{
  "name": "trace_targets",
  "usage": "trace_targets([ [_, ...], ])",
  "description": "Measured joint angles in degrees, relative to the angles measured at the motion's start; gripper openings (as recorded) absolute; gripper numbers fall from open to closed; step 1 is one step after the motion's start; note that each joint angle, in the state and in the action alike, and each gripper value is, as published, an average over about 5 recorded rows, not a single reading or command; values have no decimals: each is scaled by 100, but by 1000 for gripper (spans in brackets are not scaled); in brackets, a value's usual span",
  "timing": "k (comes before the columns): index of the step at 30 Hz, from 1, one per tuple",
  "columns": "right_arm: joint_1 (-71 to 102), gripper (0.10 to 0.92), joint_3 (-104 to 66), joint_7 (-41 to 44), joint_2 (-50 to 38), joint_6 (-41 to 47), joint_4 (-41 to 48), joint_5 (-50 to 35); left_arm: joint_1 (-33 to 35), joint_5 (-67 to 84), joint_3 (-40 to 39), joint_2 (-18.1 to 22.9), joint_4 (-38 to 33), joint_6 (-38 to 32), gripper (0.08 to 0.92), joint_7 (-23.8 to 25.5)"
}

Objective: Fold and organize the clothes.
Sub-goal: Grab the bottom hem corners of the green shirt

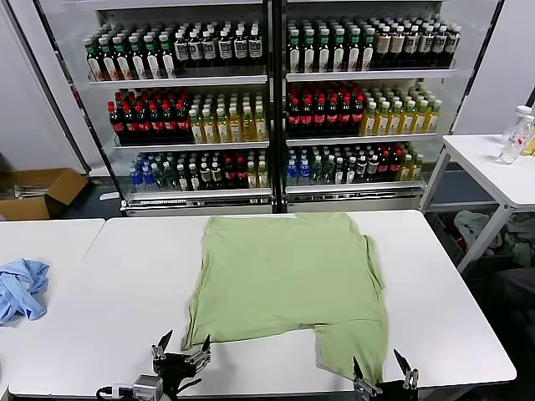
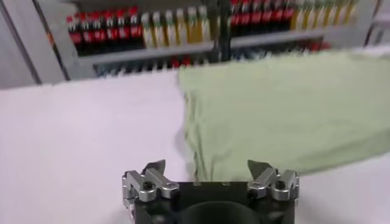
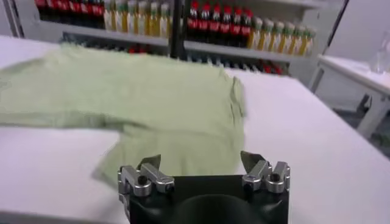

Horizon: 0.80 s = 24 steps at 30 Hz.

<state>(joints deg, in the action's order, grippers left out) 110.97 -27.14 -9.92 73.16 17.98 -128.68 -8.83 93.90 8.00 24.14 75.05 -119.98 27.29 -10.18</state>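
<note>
The light green shirt [image 1: 288,284] lies flat on the white table [image 1: 125,284], partly folded, with one flap reaching toward the table's front right edge. Its collar, buttons and print are hidden. My left gripper [image 1: 181,343] is open and empty at the front edge, just off the shirt's near left corner; in the left wrist view [image 2: 207,166] the shirt [image 2: 286,103] lies just ahead of it. My right gripper [image 1: 383,364] is open and empty at the front edge by the flap; in the right wrist view [image 3: 201,159] the shirt [image 3: 146,97] lies ahead.
A light blue garment [image 1: 21,286] lies on the table's far left. Glass-fronted drink coolers [image 1: 267,100] stand behind the table. A second white table [image 1: 493,167] with bottles stands at the right. A cardboard box [image 1: 38,192] sits on the floor at the left.
</note>
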Motion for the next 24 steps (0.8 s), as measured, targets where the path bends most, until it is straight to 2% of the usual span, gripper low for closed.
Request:
trace_targets([
  [3,10,620,3,25,-4,-11,9,-60,-31,16,-2,2,55,52,750,-53],
  [19,48,156,-136,298,-152,-230,-141,-301,6,347,-28,-126,70,48,282,48],
  [22,44,109,-234,355,-225,-359,-275,-347,47,408,15,-180,16,-50,196,113],
  [24,15,105,-318,369,-290,-422,-380,-409,79,424,50,-220,-31,-117,146,153],
])
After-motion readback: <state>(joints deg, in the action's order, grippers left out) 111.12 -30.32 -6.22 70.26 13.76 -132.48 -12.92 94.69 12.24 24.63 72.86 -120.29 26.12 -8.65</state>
